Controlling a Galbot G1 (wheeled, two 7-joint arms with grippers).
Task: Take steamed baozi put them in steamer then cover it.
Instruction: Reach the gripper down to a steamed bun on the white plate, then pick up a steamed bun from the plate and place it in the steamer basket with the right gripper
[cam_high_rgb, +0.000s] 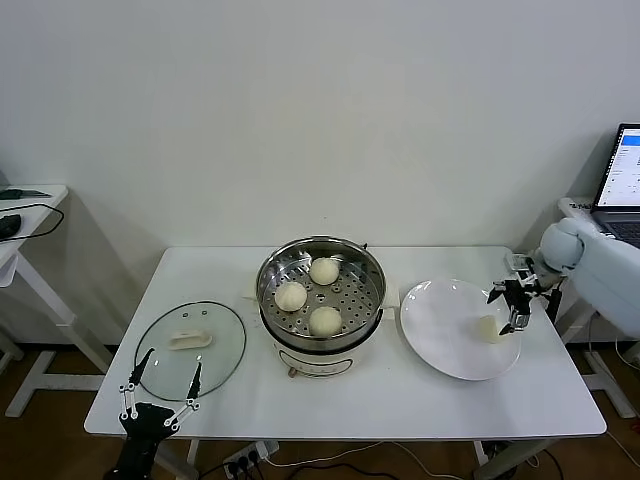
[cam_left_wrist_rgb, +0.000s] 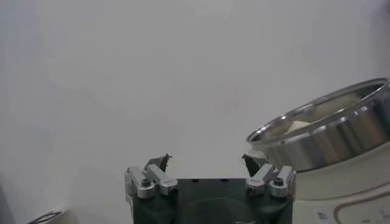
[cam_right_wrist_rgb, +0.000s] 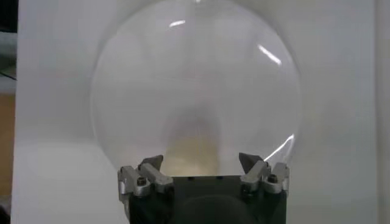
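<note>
The steamer (cam_high_rgb: 320, 300) stands mid-table on its white base and holds three steamed baozi (cam_high_rgb: 323, 270), (cam_high_rgb: 291, 295), (cam_high_rgb: 325, 320) on the perforated tray. Another baozi (cam_high_rgb: 489, 328) lies on the white plate (cam_high_rgb: 440, 330) to the right. My right gripper (cam_high_rgb: 510, 305) hovers open just over this bun. In the right wrist view the bun (cam_right_wrist_rgb: 192, 152) shows blurred between the spread jaws of the right gripper (cam_right_wrist_rgb: 201, 161). The glass cover (cam_high_rgb: 190, 345) lies flat at the left. My left gripper (cam_high_rgb: 173, 360) stands open at its near edge, empty (cam_left_wrist_rgb: 206, 159), with the steamer (cam_left_wrist_rgb: 329, 143) off to one side.
A power strip (cam_high_rgb: 250, 458) lies on the floor under the table's front edge. A laptop (cam_high_rgb: 625, 180) stands on a side stand at the far right. A second small table (cam_high_rgb: 25, 215) with a cable is at the far left.
</note>
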